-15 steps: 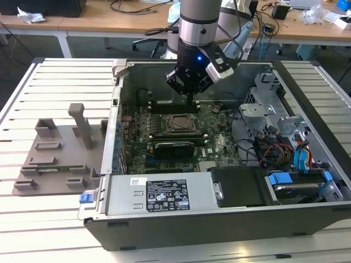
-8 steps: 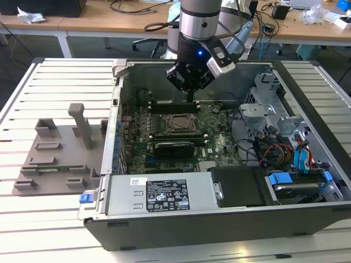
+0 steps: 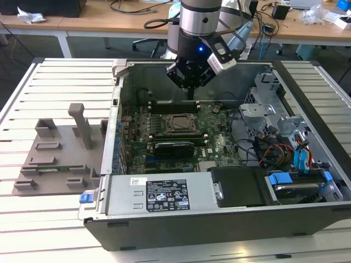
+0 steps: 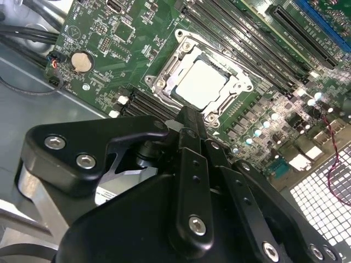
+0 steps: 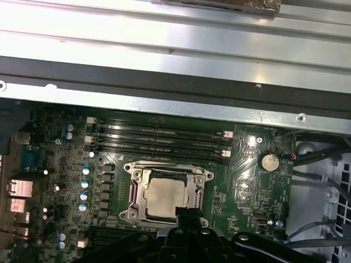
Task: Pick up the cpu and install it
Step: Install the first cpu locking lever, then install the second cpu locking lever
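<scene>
CPU [image 5: 166,193]: seated in motherboard socket [image 5: 136,189], silvery top exposed.
Gripper [image 4: 189,118]: above the CPU, touching nothing; fingers closed together, empty.
Motherboard [image 3: 219,143]: inside open computer case [image 3: 164,216].

A pale slatted worktop [image 3: 60,82] carried everything. An open computer case [image 3: 219,219] lay flat on it, taking up the middle and the exterior view's right. To the exterior view's left of the case, just beside its wall, a grey plastic tray [image 3: 55,159] with raised blocks rested directly on the slats. Behind the slatted surface stood wooden desks [image 3: 98,22] strewn with cables.
</scene>
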Robot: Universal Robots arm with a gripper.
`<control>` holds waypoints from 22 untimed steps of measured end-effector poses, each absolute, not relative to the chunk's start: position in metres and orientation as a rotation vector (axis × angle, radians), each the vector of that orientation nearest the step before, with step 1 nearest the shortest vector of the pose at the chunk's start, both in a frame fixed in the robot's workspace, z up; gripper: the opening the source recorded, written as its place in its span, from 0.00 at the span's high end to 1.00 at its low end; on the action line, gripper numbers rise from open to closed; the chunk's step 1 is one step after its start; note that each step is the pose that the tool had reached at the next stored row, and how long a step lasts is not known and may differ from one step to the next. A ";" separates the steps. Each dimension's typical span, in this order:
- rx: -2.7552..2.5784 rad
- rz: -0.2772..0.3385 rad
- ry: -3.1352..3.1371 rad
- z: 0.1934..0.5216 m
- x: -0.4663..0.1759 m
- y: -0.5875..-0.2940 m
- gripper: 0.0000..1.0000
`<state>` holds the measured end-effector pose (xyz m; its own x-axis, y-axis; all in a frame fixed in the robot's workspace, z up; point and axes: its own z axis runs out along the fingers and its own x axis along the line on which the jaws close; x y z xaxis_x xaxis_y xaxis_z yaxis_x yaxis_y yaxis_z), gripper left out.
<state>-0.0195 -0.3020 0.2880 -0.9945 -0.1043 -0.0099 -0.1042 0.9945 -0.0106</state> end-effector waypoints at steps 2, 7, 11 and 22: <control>-0.163 -0.016 3.127 0.288 -0.019 -0.302 0.89; -0.163 -0.016 3.127 0.289 -0.019 -0.302 0.89; -0.163 -0.016 3.127 0.289 -0.019 -0.302 0.89; -0.163 0.017 3.126 0.288 -0.020 -0.333 0.89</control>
